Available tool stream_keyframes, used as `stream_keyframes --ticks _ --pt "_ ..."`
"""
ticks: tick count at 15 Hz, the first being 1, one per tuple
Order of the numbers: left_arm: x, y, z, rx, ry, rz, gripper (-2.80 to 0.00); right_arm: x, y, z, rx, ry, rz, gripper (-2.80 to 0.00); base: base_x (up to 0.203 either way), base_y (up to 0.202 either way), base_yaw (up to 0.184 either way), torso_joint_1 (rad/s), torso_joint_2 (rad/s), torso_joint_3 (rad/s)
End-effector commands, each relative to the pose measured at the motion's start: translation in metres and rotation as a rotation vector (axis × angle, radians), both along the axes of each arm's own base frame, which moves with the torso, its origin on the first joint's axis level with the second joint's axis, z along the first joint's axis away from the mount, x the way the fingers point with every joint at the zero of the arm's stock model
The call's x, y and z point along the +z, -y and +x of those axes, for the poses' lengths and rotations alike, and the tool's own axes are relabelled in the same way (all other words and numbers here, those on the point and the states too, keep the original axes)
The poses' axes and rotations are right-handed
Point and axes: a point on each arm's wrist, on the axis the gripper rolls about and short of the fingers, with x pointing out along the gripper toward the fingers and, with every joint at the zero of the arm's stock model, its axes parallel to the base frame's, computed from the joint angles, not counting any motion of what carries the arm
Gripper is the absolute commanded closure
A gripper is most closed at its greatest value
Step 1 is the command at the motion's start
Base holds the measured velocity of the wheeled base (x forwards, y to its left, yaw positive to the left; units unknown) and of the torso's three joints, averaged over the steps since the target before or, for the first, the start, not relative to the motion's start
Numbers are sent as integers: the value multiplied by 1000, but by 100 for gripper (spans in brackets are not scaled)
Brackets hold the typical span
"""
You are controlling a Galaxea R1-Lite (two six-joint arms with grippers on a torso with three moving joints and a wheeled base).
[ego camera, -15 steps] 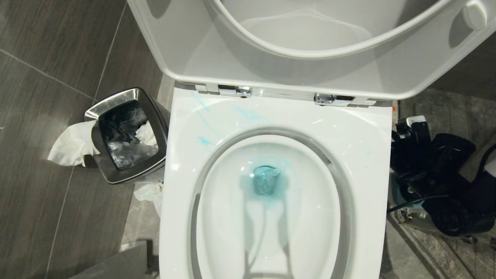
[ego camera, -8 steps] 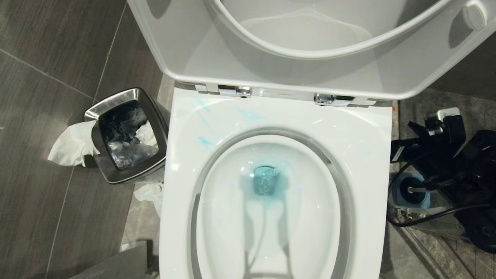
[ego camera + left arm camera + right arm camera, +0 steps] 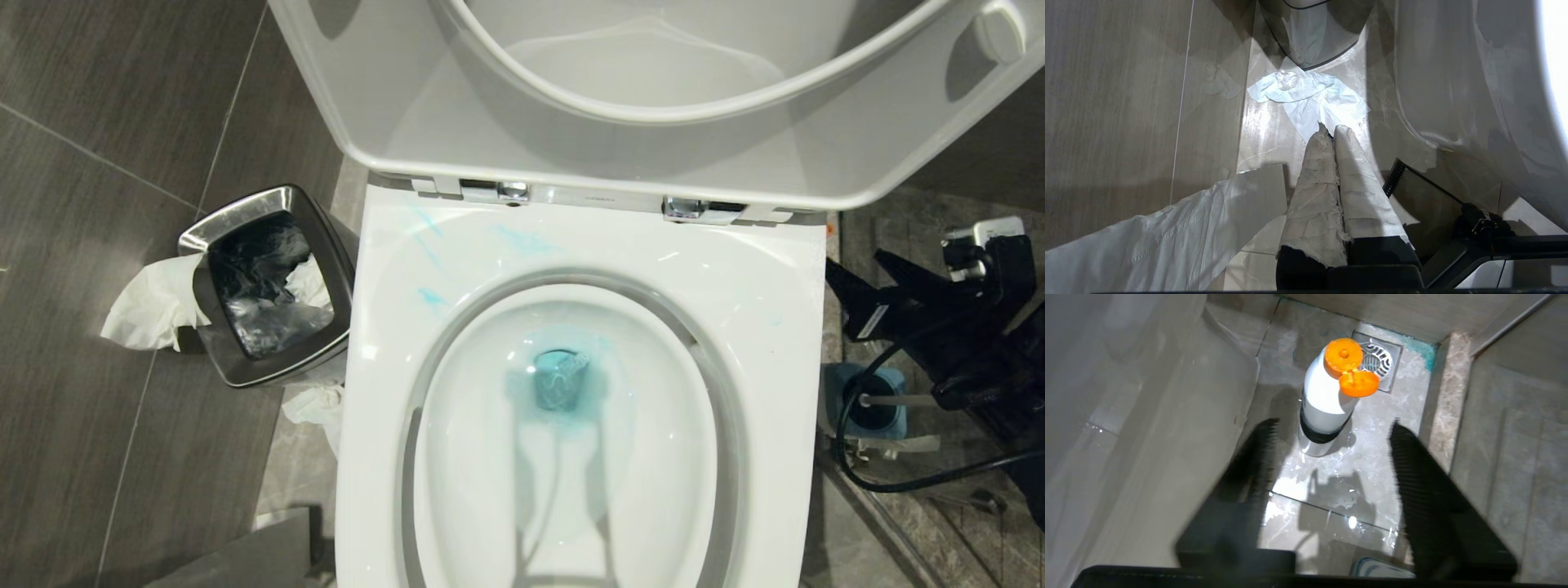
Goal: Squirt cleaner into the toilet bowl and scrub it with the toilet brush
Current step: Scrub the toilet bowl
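The toilet bowl stands open, with its seat and lid up. The cleaner tints the water at the drain blue and streaks the back rim. The toilet brush rests in a blue-grey holder on the floor to the right of the bowl, handle pointing right. My right gripper hangs above the floor just behind the holder. In the right wrist view its fingers are open and hold nothing. My left gripper, wrapped in paper, is shut low beside the toilet base.
A white bottle with an open orange flip cap stands by a floor drain, ahead of my right gripper. A steel waste bin with tissue hanging out stands left of the bowl. More tissue lies on the floor.
My right arm has drawn back and to the right, uncovering the brush holder and the brush in it. The toilet, the bin and the left arm have not moved.
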Motion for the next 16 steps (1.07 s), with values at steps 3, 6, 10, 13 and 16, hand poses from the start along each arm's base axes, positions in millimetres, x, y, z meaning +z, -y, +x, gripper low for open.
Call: stream_keyframes --ticks 3,6,10,13,16 --pt "0 0 0 0 -2 0 0 19 2 -18 -5 74 3 0 0 0 0 0 0 0" --pt "0 0 0 0 -2 0 0 36 4 -38 -8 95 6 0 0 0 0 0 0 0" --pt "0 0 0 0 -2 0 0 69 5 -61 -6 92 18 0 0 0 0 0 0 0" --pt "0 0 0 0 -2 0 0 101 6 -57 -23 102 25 0 0 0 0 0 0 0" --pt "0 0 0 0 -2 0 0 122 7 -58 -67 93 43 0 0 0 0 0 0 0"
